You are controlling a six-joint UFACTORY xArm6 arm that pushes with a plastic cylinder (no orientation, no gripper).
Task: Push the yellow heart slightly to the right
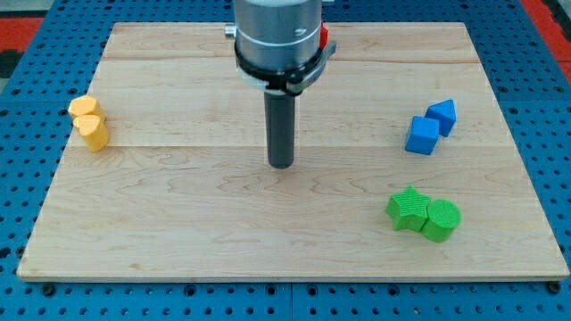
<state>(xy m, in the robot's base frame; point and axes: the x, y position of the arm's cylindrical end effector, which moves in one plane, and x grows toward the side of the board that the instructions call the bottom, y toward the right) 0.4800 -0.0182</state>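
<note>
Two yellow blocks sit touching at the board's left edge: an upper one [84,108] and a lower one [94,133]. I cannot tell which of them is the heart. My tip [281,166] rests on the board near its middle, far to the right of both yellow blocks and touching no block. The rod hangs straight down from the arm's grey housing [277,36] at the view's top.
A blue cube [422,136] and a second blue block [442,116] sit at the right. A green star [408,209] and a green cylinder [442,220] touch at the lower right. A red block [324,37] peeks out behind the housing.
</note>
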